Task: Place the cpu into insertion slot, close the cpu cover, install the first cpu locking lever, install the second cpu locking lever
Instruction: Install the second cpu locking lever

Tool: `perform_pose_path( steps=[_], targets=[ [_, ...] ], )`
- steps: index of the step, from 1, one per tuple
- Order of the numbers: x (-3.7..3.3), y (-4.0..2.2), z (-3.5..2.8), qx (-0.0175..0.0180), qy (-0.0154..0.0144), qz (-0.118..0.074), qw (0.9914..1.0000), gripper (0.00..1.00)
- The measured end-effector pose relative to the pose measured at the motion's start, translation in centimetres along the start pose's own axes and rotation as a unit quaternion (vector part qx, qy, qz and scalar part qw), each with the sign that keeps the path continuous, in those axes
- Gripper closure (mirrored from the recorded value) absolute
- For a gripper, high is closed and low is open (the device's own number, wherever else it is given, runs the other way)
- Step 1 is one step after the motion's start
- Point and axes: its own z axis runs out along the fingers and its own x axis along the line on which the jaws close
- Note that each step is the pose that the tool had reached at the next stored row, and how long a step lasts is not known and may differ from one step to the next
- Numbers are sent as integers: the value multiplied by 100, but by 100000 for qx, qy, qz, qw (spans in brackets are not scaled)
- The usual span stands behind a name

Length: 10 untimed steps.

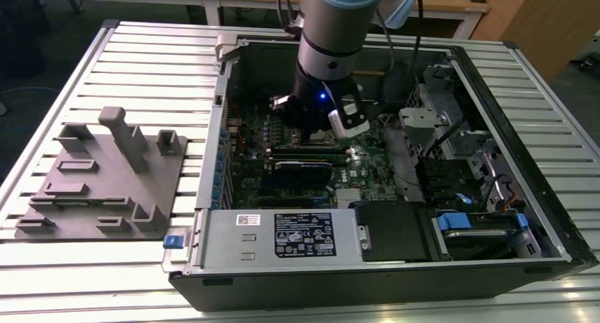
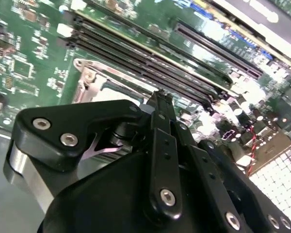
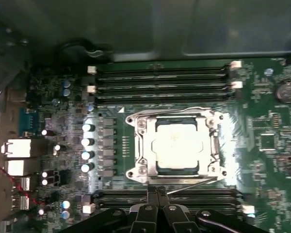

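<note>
In the first wrist view the cpu (image 3: pixel 177 145), a silver-grey square, lies in the insertion slot, which is hidden beneath it. The cpu cover (image 3: pixel 141 145), a metal frame, lies flat around the chip. One thin wire lever (image 3: pixel 169 110) runs along the socket's side nearest the upper memory slots. A second lever (image 3: pixel 194 185) slants along the opposite side, its end close to my gripper (image 3: pixel 156 191). The black fingertips look pressed together with nothing seen between them. In the second wrist view the gripper (image 2: pixel 160 99) hovers beside the cover's corner (image 2: pixel 87 77). The exterior view has my gripper (image 1: pixel 314 135) low inside the case.
Long black memory slots (image 3: pixel 160 77) flank the socket, with another bank (image 3: pixel 203 196) by the fingertips. Capacitors (image 3: pixel 87 145) stand beside the socket. The case walls (image 1: pixel 525 126) and drive bays (image 1: pixel 450 175) hem the arm in. A grey fixture (image 1: pixel 103 175) sits at the exterior view's left.
</note>
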Motion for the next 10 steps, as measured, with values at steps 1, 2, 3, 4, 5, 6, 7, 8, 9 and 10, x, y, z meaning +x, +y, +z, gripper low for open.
perform_pose_path(
  steps=[1,2,3,4,5,6,7,8,9,10],
  targets=[
    [16,-7,8,-74,5,-5,100000,89],
    [31,-14,15,-155,15,-13,100000,89],
    [46,-21,23,-228,24,-15,100000,89],
    [59,-26,31,-293,33,-17,100000,89],
    [66,-30,40,-367,44,-18,99999,89],
    [66,-38,45,-439,65,-30,99999,89],
    [66,-41,45,-451,65,-28,99999,89],
    [66,-41,45,-453,67,-25,99999,89],
    [66,-41,45,-458,67,-22,99999,89],
    [66,-41,45,-460,66,-22,99999,89]
  ],
)
